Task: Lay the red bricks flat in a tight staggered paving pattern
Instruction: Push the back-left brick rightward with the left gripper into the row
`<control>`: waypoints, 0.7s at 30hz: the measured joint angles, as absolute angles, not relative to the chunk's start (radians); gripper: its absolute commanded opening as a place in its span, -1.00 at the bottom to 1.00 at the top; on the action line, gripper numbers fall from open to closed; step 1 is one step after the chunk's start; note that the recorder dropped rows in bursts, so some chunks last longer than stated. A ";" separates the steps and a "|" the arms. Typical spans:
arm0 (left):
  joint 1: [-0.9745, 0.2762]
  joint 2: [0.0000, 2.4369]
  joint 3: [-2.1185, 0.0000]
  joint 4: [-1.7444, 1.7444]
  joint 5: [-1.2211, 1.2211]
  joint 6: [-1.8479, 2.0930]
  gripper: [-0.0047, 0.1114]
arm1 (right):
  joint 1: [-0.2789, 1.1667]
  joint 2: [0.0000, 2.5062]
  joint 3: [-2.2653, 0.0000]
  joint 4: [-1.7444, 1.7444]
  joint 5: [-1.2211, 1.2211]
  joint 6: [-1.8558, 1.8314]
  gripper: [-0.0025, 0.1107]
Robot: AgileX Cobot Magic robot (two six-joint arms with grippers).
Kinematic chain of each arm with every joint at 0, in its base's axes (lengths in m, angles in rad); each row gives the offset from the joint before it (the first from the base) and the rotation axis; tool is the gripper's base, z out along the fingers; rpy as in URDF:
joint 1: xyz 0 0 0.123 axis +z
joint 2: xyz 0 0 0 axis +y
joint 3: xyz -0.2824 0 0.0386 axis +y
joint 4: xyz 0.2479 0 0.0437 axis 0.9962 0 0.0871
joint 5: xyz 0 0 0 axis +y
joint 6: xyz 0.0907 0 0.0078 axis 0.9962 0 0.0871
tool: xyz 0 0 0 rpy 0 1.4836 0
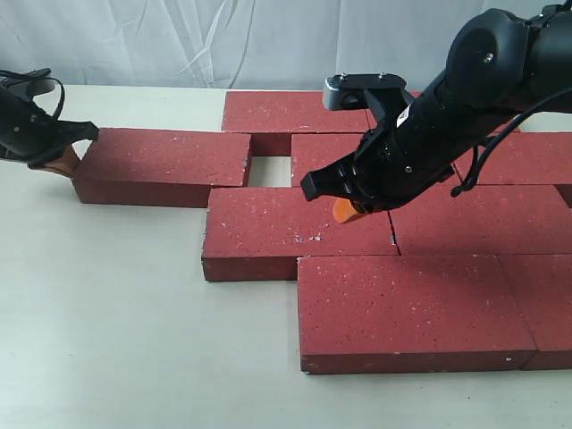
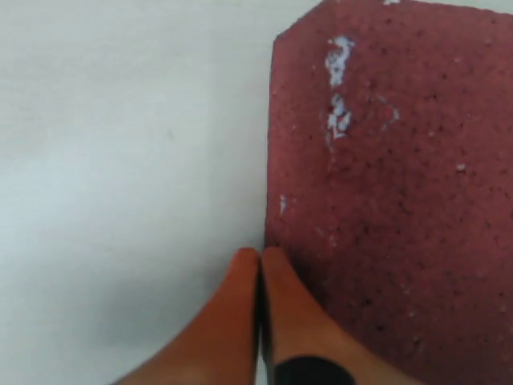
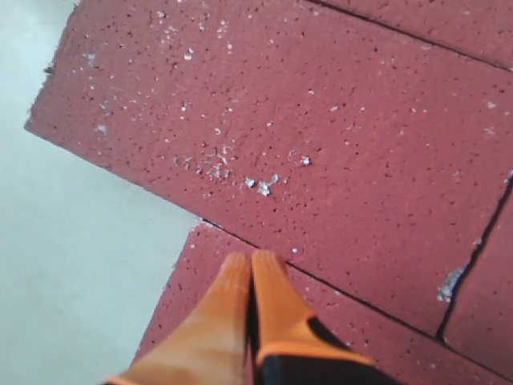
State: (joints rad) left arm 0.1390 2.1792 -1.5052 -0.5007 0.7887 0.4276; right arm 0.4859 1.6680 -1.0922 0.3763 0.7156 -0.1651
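Note:
Several red bricks lie flat in a staggered patch [image 1: 411,308] at the centre and right. One red brick [image 1: 161,165] lies apart at the left, with a small square gap [image 1: 268,170] between it and the patch. My left gripper [image 1: 63,161] is shut with nothing in it, and its orange fingertips [image 2: 276,261] touch that brick's left end [image 2: 385,200]. My right gripper [image 1: 353,210] is shut and holds nothing. It sits low over the patch, tips [image 3: 251,258] beside a seam between two bricks [image 3: 304,136].
The pale table [image 1: 107,340] is bare at the left and front of the bricks. A white cloth backdrop [image 1: 179,40] hangs behind. The right arm [image 1: 483,80] reaches in over the back-right bricks. Bricks run off the right edge.

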 measured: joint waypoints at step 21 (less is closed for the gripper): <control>0.027 2.179 -1.505 -0.531 0.812 0.428 -0.92 | 0.486 1.668 -1.092 0.378 0.716 -0.165 -0.97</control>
